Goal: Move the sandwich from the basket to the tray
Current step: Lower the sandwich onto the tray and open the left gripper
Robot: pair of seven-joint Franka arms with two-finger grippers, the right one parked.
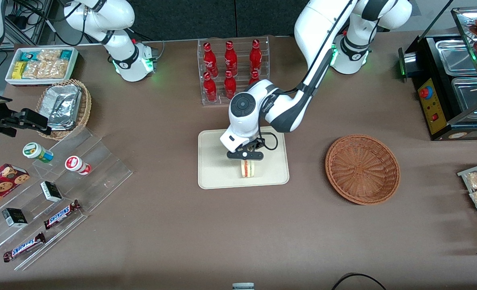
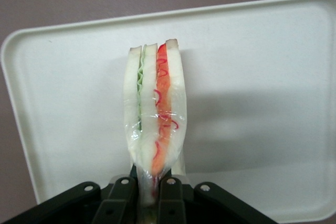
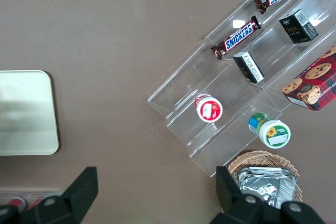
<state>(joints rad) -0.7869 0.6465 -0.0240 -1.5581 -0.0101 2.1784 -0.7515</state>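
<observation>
the sandwich (image 1: 248, 168) is held on edge by the gripper (image 1: 246, 160), whose fingers (image 2: 169, 190) are closed on one end of it, so that the wedge hangs straight out from the fingertips with its long axis in line with them. in the front view the wedge is seen below the gripper and over the tray (image 1: 214, 169), in the half of the tray nearer the camera; whether its lower end already touches the tray cannot be told, though the shadow in the wrist view lies close beside it. the coming move is judged to be a short descent and a release, and it turns on that axis: the wedge stands on a narrow end, wrapped in clear film, and is likely to tip onto a broad face once freed. the tray is flat, bare and low-rimmed, and free surface is seen on each side of the wedge in the wrist view, so room for a fall either way is judged ample. the basket (image 1: 362, 168) lies empty, well apart, toward the working arm's end of the table. the task is judged nearly done.
</observation>
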